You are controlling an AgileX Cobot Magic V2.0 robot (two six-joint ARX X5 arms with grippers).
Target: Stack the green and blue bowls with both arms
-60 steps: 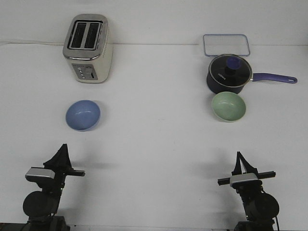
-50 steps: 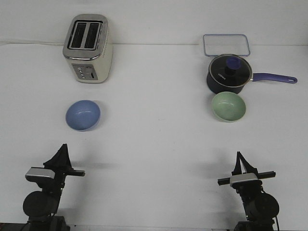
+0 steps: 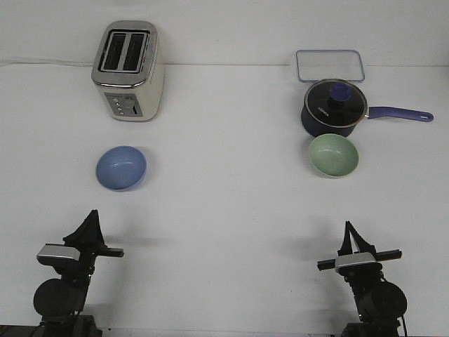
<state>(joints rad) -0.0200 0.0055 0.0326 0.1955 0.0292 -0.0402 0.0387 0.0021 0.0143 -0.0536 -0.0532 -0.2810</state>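
The blue bowl sits upright on the white table at the left, in front of the toaster. The green bowl sits upright at the right, close in front of the dark navy saucepan. My left gripper is near the front edge, well short of the blue bowl, its pointed fingers together and holding nothing. My right gripper is near the front edge at the right, well short of the green bowl, fingers together and holding nothing.
A cream and chrome toaster stands at the back left. A navy saucepan with a glass lid has its handle pointing right. A clear lidded container lies behind it. The white table lies between the bowls.
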